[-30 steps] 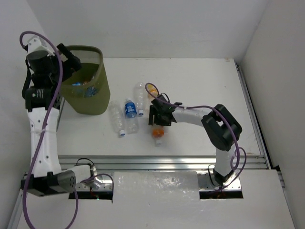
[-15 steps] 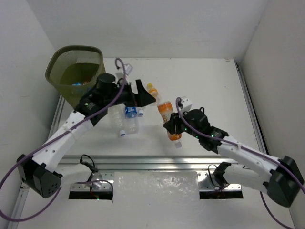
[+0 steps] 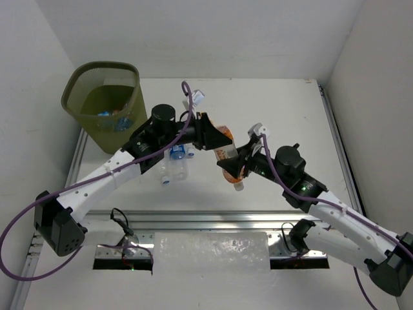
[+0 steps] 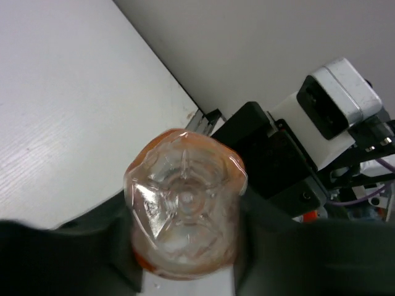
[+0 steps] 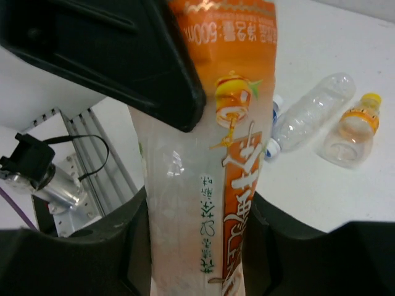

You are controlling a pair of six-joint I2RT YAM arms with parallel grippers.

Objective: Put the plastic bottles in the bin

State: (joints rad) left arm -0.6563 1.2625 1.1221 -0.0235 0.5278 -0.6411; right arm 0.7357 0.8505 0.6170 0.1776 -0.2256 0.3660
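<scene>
An orange-labelled plastic bottle (image 3: 226, 154) hangs above the middle of the table, with a gripper at each end. My left gripper (image 3: 215, 136) is shut on its base end; the clear ribbed base (image 4: 184, 196) fills the left wrist view between the dark fingers (image 4: 274, 246). My right gripper (image 3: 236, 168) is opening around the lower body (image 5: 207, 203), with pads at both sides. The olive-green bin (image 3: 79, 90) stands at the far left with several bottles (image 3: 113, 116) inside. On the table lie a blue-labelled bottle (image 3: 177, 152) and two clear ones (image 3: 166, 172).
A clear bottle (image 5: 311, 111) and an orange-capped bottle (image 5: 353, 128) lie on the table beyond the held one. An aluminium rail (image 3: 213, 217) runs along the near edge. White walls close in on the left, back and right.
My left arm swung from the bin to the table's middle and its jaws closed on the orange bottle's base. My right arm lifted that bottle off the table and turned toward the left arm.
</scene>
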